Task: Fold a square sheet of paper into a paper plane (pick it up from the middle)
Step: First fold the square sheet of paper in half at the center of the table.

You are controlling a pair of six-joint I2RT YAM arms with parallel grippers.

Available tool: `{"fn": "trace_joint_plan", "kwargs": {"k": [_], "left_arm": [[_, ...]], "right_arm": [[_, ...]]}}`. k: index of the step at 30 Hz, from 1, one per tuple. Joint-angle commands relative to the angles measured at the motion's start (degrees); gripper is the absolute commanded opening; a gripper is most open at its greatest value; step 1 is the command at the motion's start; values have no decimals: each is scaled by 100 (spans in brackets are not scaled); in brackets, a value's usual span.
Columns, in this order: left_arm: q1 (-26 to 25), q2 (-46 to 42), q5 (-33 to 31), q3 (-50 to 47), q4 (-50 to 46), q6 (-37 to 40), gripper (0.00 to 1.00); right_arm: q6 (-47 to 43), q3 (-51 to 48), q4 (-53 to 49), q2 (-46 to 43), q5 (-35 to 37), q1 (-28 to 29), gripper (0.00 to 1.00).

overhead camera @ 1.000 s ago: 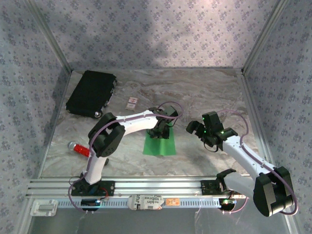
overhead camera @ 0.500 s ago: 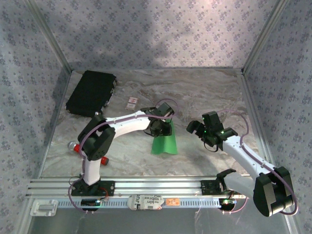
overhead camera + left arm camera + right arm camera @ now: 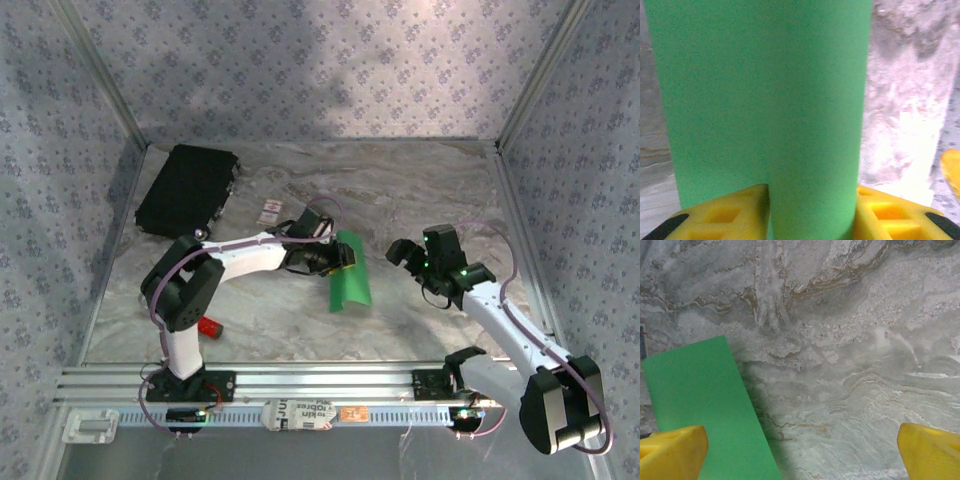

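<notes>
Floral-papered walls box in a marbled grey desk (image 3: 430, 190). From above, the left arm stretches low toward the centre, its left end effector (image 3: 336, 260) at the edge of the square sheet of paper (image 3: 353, 278), which curls off the desk. The right arm is bent, and its right end effector (image 3: 413, 253) is spread wide, apart from the sheet.

The left wrist view adds the grip: yellow fingers (image 3: 725, 215) pinch the bowed sheet between them.

The right wrist view has yellow fingertips (image 3: 670, 452) gaping above the desk, with the sheet at lower left.

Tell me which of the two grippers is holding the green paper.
The left gripper: its yellow fingers are pinched on the curled green paper. The right gripper hangs wide open beside the sheet, holding nothing.
</notes>
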Motion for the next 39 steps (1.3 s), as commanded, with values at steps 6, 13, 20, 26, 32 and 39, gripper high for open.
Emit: {"fn": "trace_joint_plan", "kwargs": {"k": [6,13,20,26,32,39], "left_arm": [[91,-31,792,-349,1581,-546,41],[177,63,1031,-625,2597,-1014,41],[223,44,1153,-677,3040,-1222,41],[269,165,1198,-821,3159,-1205,41],[360,332,1155,-1076,3329,-1201,40],[370,385,1041,-1203,3033,-964,40]], "right_arm": [[-67,165,144,-131,-457,-268,99],[-28,13,270,-182,-657,-392,99],[16,-55,429,-178,-780,-430,99],[-24,-72,460,-220,-811,-449,99],[-31,-193,581,-279,-858,-445,99],[-47,-248,623,-266,-912,-444,99]]}}
